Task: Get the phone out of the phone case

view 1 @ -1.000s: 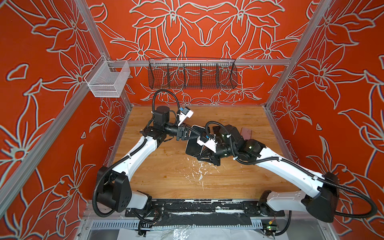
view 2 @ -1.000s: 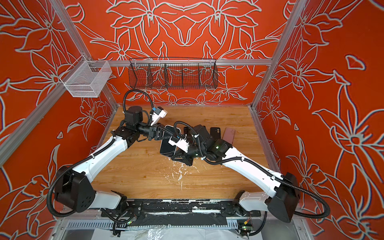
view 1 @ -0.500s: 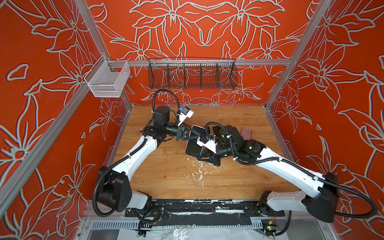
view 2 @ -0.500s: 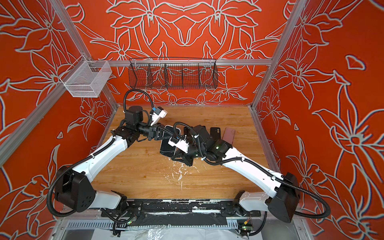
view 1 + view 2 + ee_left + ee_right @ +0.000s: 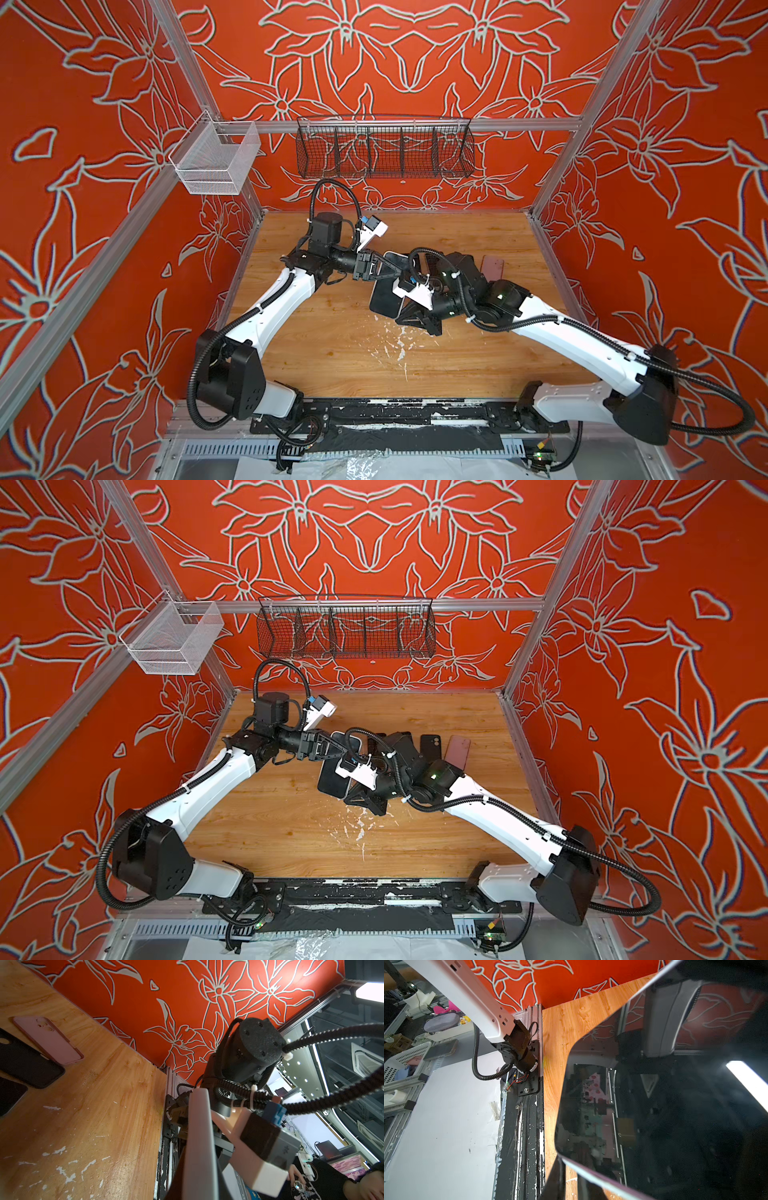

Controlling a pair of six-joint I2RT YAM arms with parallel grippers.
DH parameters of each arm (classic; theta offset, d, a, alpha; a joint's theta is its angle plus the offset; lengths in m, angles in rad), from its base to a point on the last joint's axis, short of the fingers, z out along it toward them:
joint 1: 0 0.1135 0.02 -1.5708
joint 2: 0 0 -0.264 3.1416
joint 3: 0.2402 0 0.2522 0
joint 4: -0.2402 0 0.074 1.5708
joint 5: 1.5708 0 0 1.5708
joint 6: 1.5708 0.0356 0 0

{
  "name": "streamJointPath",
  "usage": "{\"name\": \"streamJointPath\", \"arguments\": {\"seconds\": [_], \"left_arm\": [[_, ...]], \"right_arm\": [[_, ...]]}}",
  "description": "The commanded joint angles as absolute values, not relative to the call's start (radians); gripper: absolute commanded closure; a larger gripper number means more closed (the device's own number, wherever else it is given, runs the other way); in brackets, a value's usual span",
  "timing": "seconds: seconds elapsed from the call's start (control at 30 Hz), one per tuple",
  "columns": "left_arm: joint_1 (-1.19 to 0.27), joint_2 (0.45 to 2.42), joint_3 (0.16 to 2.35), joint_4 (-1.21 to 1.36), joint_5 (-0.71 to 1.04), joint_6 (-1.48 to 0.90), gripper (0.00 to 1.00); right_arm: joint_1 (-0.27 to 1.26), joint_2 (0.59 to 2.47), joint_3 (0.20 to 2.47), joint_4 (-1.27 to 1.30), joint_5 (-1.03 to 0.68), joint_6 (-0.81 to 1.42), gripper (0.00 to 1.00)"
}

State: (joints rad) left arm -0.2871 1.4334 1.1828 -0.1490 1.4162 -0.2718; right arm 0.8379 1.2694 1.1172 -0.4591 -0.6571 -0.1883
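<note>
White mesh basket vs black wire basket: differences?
The white mesh basket is a short single box at the left corner; the black wire basket is long, split by dividers, on the back wall. The white mesh basket is fine mesh, the black wire basket a coarser grid. Both hang from the aluminium frame.

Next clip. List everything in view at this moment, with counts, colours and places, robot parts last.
phone: one, black screen, mid-table, gripped by the left tool
pink case: one, pink, flat on the table, far right part
black cases: at least two, black, flat beside the pink one
white basket: one, white wire, left wall
black basket: one, black wire, back wall
table: one, wood, white flecks
left tool: shut on phone, from the left
right tool: fingers apart, at the phone's lower edge
</note>
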Motion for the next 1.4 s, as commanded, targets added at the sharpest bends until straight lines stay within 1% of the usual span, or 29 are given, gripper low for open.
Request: {"name": "streamJointPath", "arguments": {"seconds": [0.0,0.23,0.3,0.43,0.5,0.6,0.73,0.8,0.87,0.97,1.03,1.2,1.3,1.33,1.37], "left_arm": [[-0.282,1.430,1.199,-0.135,1.352,-0.252,1.00],[-0.284,1.393,1.157,-0.070,1.345,-0.301,1.00],[-0.284,1.386,1.154,-0.068,1.346,-0.309,1.00],[-0.284,1.370,1.147,-0.071,1.340,-0.306,1.00],[-0.284,1.360,1.140,-0.052,1.319,-0.335,1.00],[-0.284,1.344,1.127,-0.013,1.246,-0.406,1.00],[-0.282,1.315,1.109,0.016,1.065,-0.517,1.00],[-0.278,1.299,1.087,0.061,0.970,-0.611,1.00],[-0.267,1.280,1.048,0.121,0.868,-0.729,1.00],[-0.252,1.242,0.948,0.297,0.757,-0.926,1.00],[-0.247,1.215,0.873,0.417,0.683,-1.037,1.00],[-0.247,1.135,0.706,0.580,0.501,-1.202,1.00],[-0.247,1.090,0.623,0.647,0.413,-1.262,1.00],[-0.248,1.080,0.599,0.679,0.397,-1.281,1.00],[-0.247,1.076,0.581,0.714,0.387,-1.301,1.00]], "right_arm": [[0.858,1.240,1.141,-0.407,-0.709,-0.235,0.89],[0.856,1.219,1.122,-0.381,-0.693,-0.209,0.89],[0.852,1.213,1.115,-0.371,-0.716,-0.195,0.89],[0.837,1.199,1.109,-0.364,-0.753,-0.174,0.85],[0.805,1.187,1.093,-0.326,-0.817,-0.129,0.83],[0.742,1.164,1.044,-0.237,-0.912,-0.046,0.78],[0.679,1.138,0.963,-0.121,-0.963,0.068,0.73],[0.658,1.126,0.920,-0.067,-0.960,0.121,0.70],[0.639,1.128,0.887,-0.005,-0.943,0.211,0.63],[0.617,1.135,0.831,0.137,-0.932,0.357,0.50],[0.615,1.136,0.791,0.230,-0.888,0.447,0.43],[0.615,1.148,0.718,0.354,-0.764,0.610,0.30],[0.615,1.162,0.672,0.438,-0.701,0.721,0.20],[0.615,1.168,0.657,0.468,-0.691,0.751,0.04],[0.615,1.173,0.647,0.488,-0.678,0.771,0.02]]}}
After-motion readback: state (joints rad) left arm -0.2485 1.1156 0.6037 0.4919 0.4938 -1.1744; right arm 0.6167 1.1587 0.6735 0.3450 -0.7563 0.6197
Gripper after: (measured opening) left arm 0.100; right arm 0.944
